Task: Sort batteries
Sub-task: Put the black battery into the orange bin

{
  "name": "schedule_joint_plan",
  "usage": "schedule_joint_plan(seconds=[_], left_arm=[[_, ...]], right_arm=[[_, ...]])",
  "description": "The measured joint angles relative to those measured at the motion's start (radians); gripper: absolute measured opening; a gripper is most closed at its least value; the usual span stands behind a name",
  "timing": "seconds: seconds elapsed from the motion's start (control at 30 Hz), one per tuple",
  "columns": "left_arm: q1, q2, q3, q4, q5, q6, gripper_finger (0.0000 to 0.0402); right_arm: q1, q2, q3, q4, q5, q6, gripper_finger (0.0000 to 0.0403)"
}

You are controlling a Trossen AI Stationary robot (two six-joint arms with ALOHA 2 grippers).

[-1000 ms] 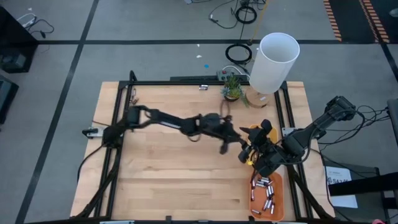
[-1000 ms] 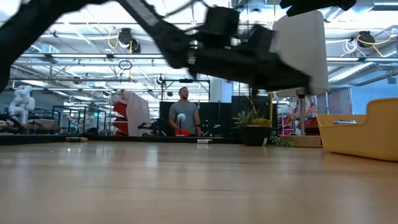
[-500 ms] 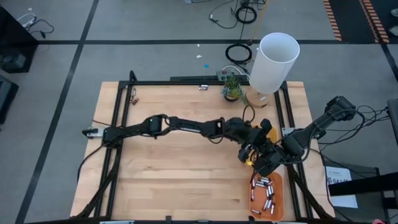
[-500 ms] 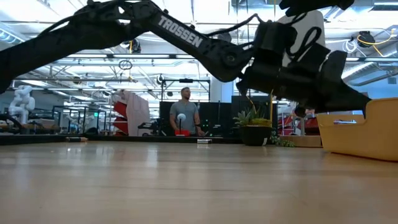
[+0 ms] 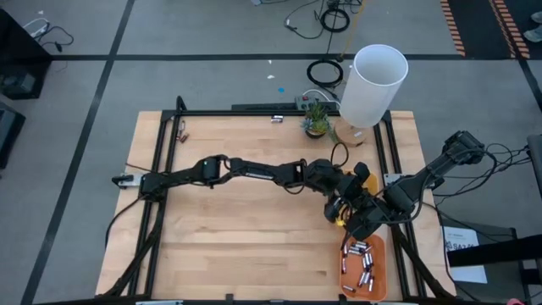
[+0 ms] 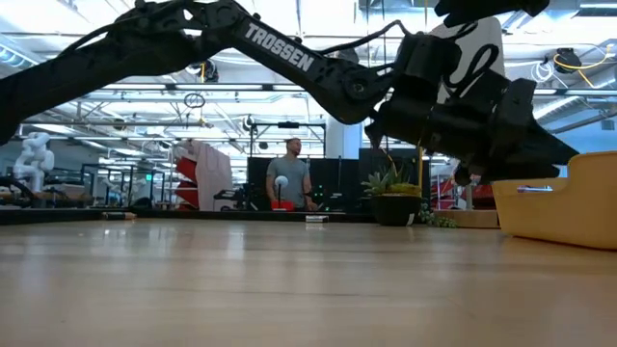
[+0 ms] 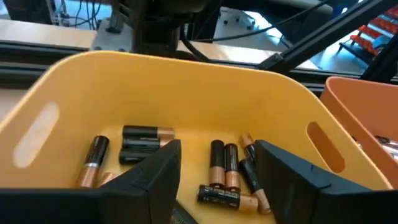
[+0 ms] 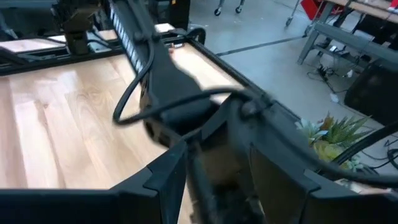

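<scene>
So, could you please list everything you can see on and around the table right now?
Yellow tray: one, at the table's right side, under the left pincer.
Batteries in the yellow tray: about eight, dark with copper ends.
Orange tray: one, at the front right corner.
Batteries in the orange tray: many, silvery, loose.
White cylinder: one, back right.
Small plant: one, green, back edge.
Person: one, grey top, in the room behind.
Left pincer: open, empty, over the yellow tray.
Right pincer: beside the left arm at the trays.
</scene>
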State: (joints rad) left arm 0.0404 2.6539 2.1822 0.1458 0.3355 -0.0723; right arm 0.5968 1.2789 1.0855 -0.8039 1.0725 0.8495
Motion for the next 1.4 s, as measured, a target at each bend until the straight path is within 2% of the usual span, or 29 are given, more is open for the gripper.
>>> schedule_joint_plan(seconds=[0.13,0.3,0.4,0.53,0.63,0.8,0.97,1.13,1.4], left_arm=[[0.014,-0.055,0.0,-0.101,0.001,0.052,0.0213],[0.046,-0.149,0.0,-0.34,-0.032,0.196,0.0214],[0.063,-0.193,0.001,-0.543,-0.098,0.306,0.0214],[0.092,-0.233,0.001,-0.893,-0.189,0.429,0.0214],[0.116,-0.246,0.0,-1.139,-0.238,0.474,0.0214],[0.145,-0.285,0.0,-1.427,-0.403,0.5,0.0214],[0.226,-0.387,-0.024,-1.448,-0.441,0.525,0.0215],[0.36,-0.481,-0.132,-1.304,-0.327,0.597,0.0215],[0.525,-0.453,-0.233,-1.081,-0.26,0.763,0.0215]], right_arm=[[0.0,0.0,0.0,0.0,-0.031,0.002,0.0167],[0.001,0.0,0.001,0.002,-0.034,0.002,0.0167],[0.006,0.006,0.001,0.006,-0.035,0.004,0.0167],[0.028,0.027,0.001,0.023,-0.033,0.009,0.0167],[0.038,0.04,0.001,0.023,-0.034,0.027,0.0167],[0.047,0.053,0.001,0.025,-0.042,0.067,0.0167],[0.053,0.077,0.001,0.023,-0.101,0.122,0.0167],[0.071,0.127,0.001,0.025,-0.112,0.16,0.0167],[0.102,0.205,0.001,0.039,-0.112,0.216,0.0167]])
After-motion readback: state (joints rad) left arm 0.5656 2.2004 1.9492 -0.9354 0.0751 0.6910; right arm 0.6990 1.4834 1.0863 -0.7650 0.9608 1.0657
